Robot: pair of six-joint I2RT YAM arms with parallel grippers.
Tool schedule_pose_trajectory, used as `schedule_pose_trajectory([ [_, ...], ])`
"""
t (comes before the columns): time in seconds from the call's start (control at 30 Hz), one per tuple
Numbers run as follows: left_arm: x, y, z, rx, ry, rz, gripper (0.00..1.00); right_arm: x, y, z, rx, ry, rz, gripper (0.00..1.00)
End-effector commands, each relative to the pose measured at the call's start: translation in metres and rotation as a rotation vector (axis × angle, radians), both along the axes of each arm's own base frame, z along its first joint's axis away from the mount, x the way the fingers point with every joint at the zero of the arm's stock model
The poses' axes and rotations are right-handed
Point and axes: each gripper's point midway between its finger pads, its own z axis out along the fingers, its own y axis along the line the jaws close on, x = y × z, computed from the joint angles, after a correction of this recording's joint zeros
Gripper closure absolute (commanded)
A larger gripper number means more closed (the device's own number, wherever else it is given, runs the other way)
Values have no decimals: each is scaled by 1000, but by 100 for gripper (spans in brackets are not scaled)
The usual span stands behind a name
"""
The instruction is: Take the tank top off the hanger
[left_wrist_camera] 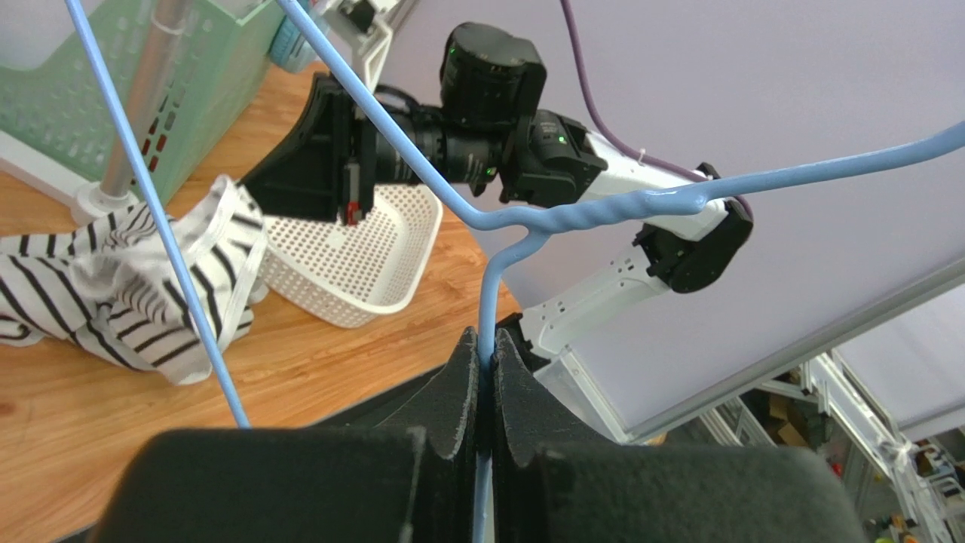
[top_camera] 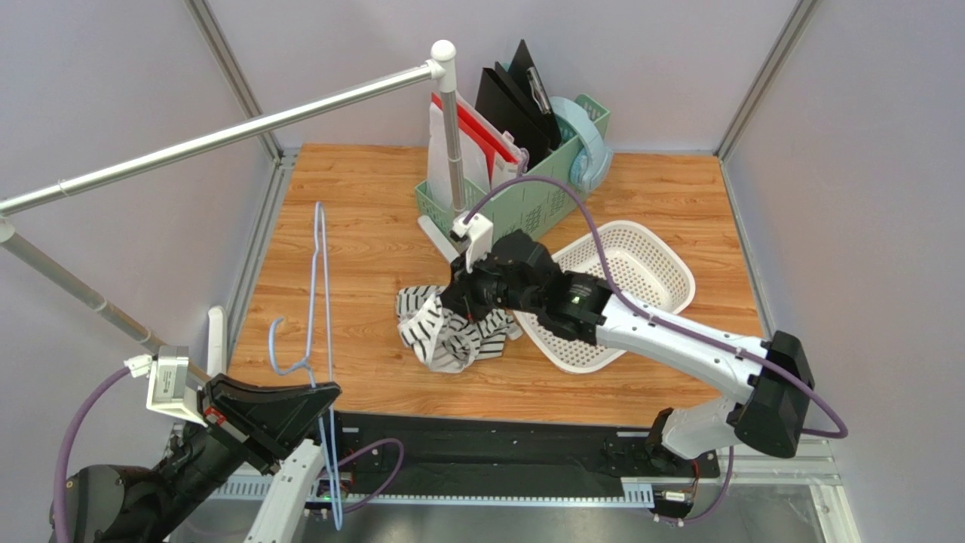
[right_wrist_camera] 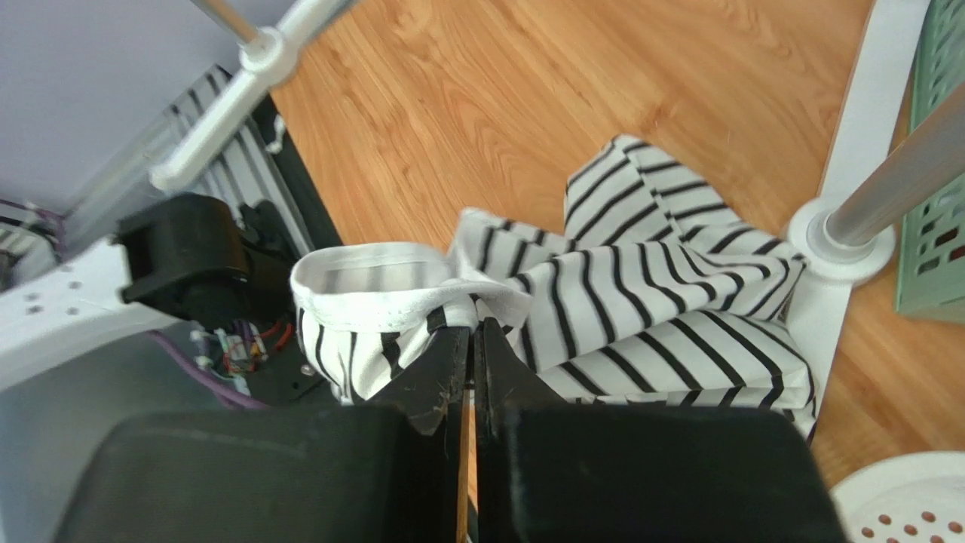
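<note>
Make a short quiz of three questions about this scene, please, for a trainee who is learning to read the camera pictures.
1. True or false: the tank top is hanging on the hanger.
2. Choose one. What does the left gripper hold?
A. the hanger
B. the tank top
C. nothing
3. Fill the gap: the right gripper is shut on the ___.

Key
1. False. The tank top lies crumpled on the wood, apart from the hanger.
2. A. Its fingers are closed on the blue wire.
3. tank top. A fold of the striped cloth is pinched between its fingers.
</note>
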Motion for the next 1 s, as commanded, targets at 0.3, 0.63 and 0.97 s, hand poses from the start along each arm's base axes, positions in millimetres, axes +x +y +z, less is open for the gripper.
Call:
schedule_pose_trajectory([
  [0.3, 13, 2, -4, 26, 29, 27, 100, 30, -6, -142, -428, 8, -160, 62],
  [0.63, 12, 1, -5, 29, 34, 18, 100, 47, -3, -182, -546, -82, -117, 12],
  [0.97, 12, 1, -5, 28, 39, 14, 100, 31, 16, -221, -554, 20, -28, 18],
])
